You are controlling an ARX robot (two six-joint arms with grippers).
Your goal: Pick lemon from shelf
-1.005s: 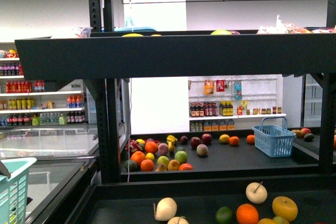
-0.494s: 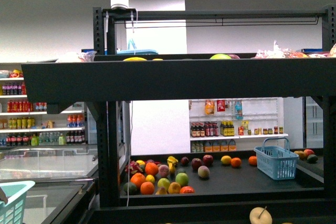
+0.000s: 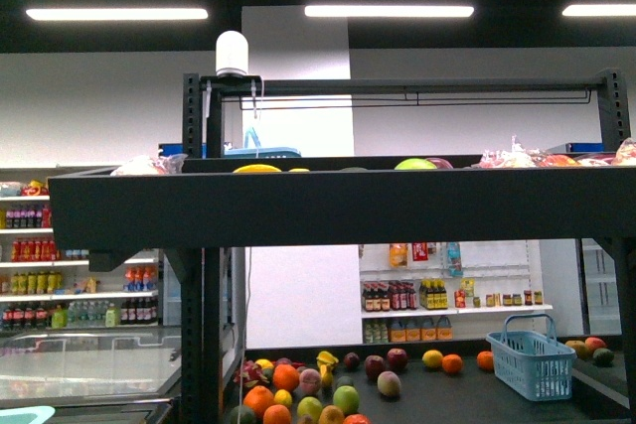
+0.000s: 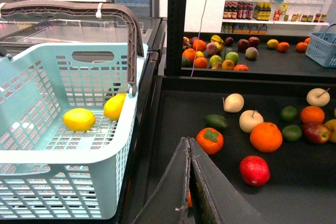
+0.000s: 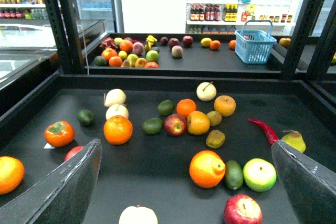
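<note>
The black shelf (image 3: pixel 338 208) fills the front view, with its top tier's deep rim across the middle. A bright yellow rounded top, probably a lemon (image 3: pixel 256 168), shows just above that rim at the left; the rest of it is hidden. Two lemons (image 4: pixel 79 119) lie in the light blue basket (image 4: pixel 63 156) beside the lower tier in the left wrist view. My left gripper (image 4: pixel 188 142) is shut and empty over the lower tier's left edge. My right gripper (image 5: pixel 185 145) is open and empty above scattered fruit on the lower tier (image 5: pixel 157 182). Neither gripper shows in the front view.
An orange fruit (image 5: pixel 207 169), a green apple (image 5: pixel 259 174), a red apple (image 5: pixel 243 210) and several other fruits lie under the right gripper. A persimmon (image 4: pixel 210 140) and a red fruit (image 4: pixel 254 170) lie near the left gripper. A far tier holds fruit and a blue basket (image 3: pixel 535 358).
The front view has risen: the top tier's rim sits lower in the picture, the ceiling lights have come into view, and the near lower tier's fruit has dropped out of view.
</note>
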